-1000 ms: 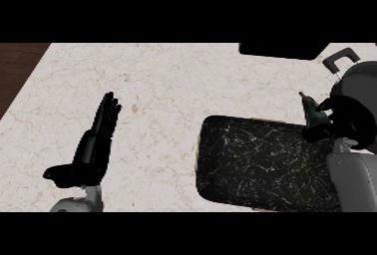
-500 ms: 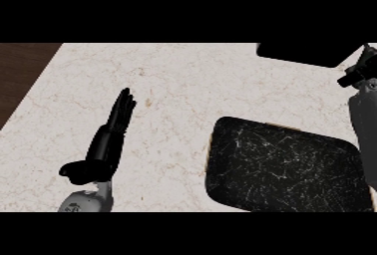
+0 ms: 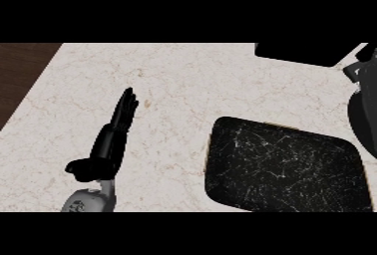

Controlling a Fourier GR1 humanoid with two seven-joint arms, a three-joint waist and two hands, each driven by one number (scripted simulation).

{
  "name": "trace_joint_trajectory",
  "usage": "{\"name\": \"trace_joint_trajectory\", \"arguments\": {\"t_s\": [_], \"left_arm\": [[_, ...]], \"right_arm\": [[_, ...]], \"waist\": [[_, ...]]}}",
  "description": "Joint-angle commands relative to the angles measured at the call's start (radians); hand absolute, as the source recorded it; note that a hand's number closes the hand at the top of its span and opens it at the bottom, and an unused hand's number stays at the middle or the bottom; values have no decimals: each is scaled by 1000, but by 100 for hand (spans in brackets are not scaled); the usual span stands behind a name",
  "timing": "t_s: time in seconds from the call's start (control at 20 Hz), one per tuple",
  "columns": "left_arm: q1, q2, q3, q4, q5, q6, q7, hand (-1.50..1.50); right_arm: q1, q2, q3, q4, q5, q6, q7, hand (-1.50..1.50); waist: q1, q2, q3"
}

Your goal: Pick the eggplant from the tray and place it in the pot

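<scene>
The black speckled tray (image 3: 283, 164) lies at the lower right of the pale counter with nothing on it. No eggplant shows anywhere in view. A dark shape at the top right edge is a black object separate from the pot, cut off by the view's top. My right hand (image 3: 367, 51) shows only as a black sliver at the far right edge beside the pot, above its grey wrist and dark forearm. My left hand (image 3: 117, 127) rests at the lower left, open, fingers straight and pointing away, well clear of the tray.
The marble counter (image 3: 191, 84) stretches between my left hand and the tray. Its left edge meets a dark brown floor strip (image 3: 18, 69) at the upper left.
My right hand, which held the eggplant over the tray's right side, has risen up and right toward the pot and mostly left the view. The left hand stays open.
</scene>
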Motion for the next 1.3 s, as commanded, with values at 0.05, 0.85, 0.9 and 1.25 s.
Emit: {"name": "trace_joint_trajectory", "arguments": {"t_s": [0.05, 0.85, 0.9, 1.25], "left_arm": [[-2, 0, 9, 4, -4, 12, 7, 0], [67, 52, 97, 0, 55, -17, -30, 0], [78, 45, 100, 3, 41, 7, -30, 0], [112, 18, 80, 1, 22, 27, -60, 0]], "right_arm": [[-75, 0, -36, 125, 99, -64, 220, 150], [-46, -54, -215, 333, 182, -238, 190, 150], [-56, -58, -232, 332, 170, -255, 178, 150], [13, -44, -350, 410, 80, -349, 69, 150]], "waist": [[-29, -7, 3], [-123, -34, 4], [-125, -36, 4], [-140, -41, 4]]}}
